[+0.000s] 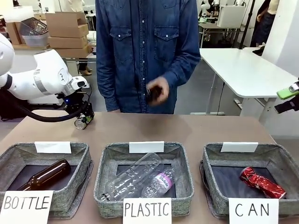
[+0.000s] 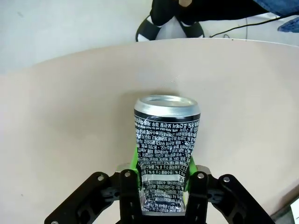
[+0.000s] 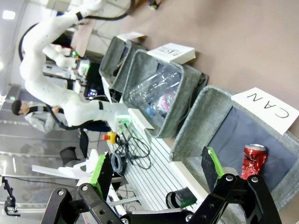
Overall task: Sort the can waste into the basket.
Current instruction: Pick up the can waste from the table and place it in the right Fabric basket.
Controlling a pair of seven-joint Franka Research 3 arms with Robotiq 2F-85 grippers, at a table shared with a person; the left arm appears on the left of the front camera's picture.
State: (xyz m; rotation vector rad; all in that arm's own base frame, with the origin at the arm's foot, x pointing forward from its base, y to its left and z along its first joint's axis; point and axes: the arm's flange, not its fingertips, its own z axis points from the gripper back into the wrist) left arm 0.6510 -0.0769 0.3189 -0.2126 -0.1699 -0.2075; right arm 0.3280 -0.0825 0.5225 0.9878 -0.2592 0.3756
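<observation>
Gripping the dark can near its base, the left fingers are closed on it from both sides. Its long axis runs along the fingers, and the silver end points away from them. The can is at the far left of the counter. The CAN basket, with the red can already inside, stands at the right end of the row, beyond the BOTTLE basket and the PLASTIC basket. The right fingers, spread open and empty, are nearer to it.
</observation>
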